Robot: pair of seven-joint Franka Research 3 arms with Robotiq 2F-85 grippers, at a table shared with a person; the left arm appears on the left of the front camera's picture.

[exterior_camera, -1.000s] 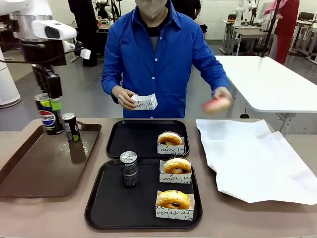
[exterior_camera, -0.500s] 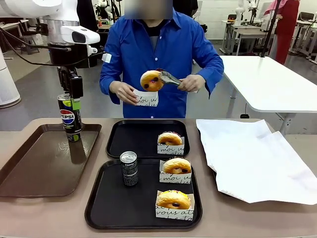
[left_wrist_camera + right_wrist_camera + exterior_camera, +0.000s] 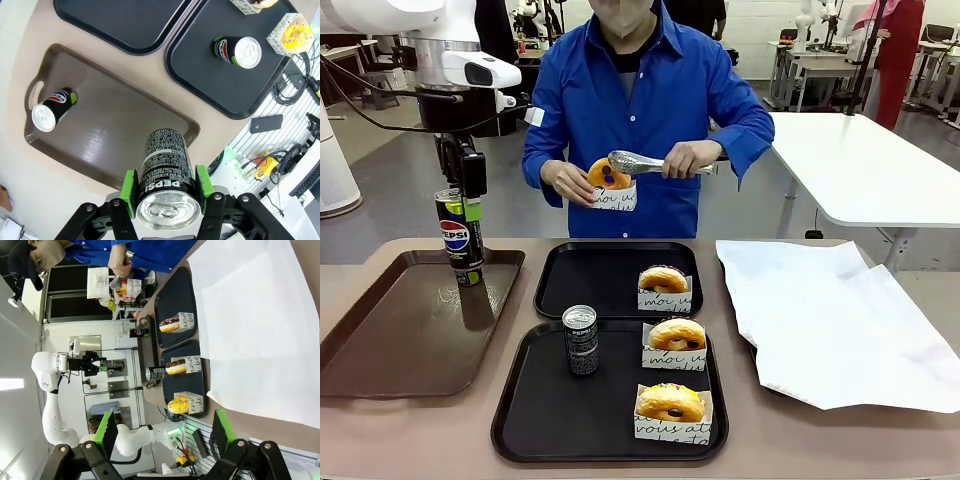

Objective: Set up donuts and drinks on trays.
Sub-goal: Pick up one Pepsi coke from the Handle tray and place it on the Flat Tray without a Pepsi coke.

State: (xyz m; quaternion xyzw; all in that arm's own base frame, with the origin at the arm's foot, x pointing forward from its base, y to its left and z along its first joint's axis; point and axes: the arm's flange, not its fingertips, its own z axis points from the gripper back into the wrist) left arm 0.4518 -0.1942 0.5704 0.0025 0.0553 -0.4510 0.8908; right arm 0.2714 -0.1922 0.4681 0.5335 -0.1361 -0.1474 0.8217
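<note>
- Left gripper [image 3: 165, 197]: jaws clamped on Pepsi can [image 3: 459, 236], held above brown tray [image 3: 380, 340].
- Right gripper [image 3: 165, 432]: jaws wide, nothing between.
- Person: tongs [image 3: 650, 163] pressing donut [image 3: 606, 175] into paper sleeve [image 3: 613, 198].

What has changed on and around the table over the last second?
The left gripper, shut on a Pepsi can, carried it sideways toward the black trays, above the brown tray. The person fetched a donut with tongs and lowered it into a paper sleeve. Nothing on the black trays moved.
</note>
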